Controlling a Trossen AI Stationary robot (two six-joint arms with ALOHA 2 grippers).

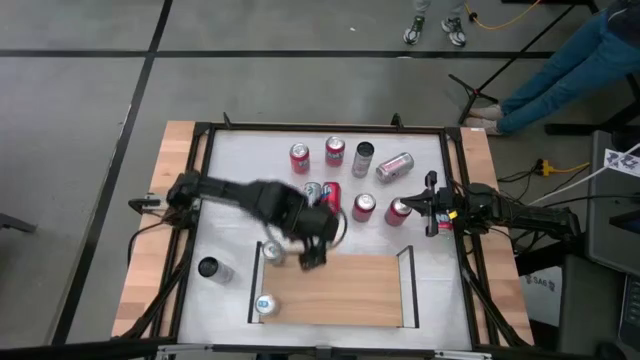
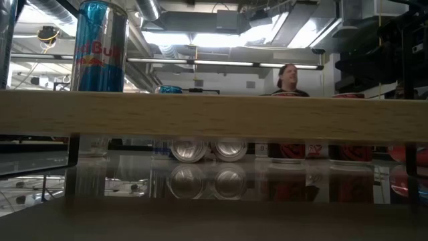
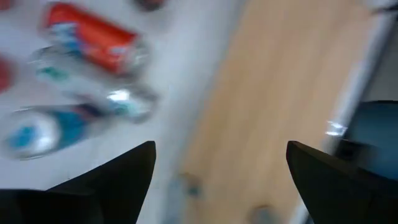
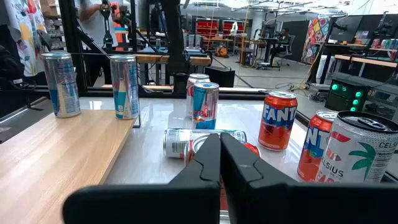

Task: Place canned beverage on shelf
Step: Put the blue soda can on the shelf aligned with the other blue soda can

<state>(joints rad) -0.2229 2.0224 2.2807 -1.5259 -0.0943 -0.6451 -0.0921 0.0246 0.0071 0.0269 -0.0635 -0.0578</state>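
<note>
cans (image 1: 334, 152) stand and lie on the desk (image 1: 230, 165) beyond the shelf (image 1: 335, 290), two lying just beside its far edge; two stand by its left rail. they look light, stiff but dentable, slick; best taken across the round middle. the two by the left rail rest on the shelf's wood. left tool (image 1: 312, 258) hangs wide open and empty over the shelf's far left corner. right tool (image 1: 430, 212), right of the shelf, is closed, empty.

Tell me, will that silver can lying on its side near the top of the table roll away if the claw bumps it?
Probably. The silver can lies on its side on the smooth white tabletop, so a sideways nudge would likely send it rolling. Its shiny round wall may slip in a loose grip. It has open table around it, though a red can nearby might stop it.
</note>
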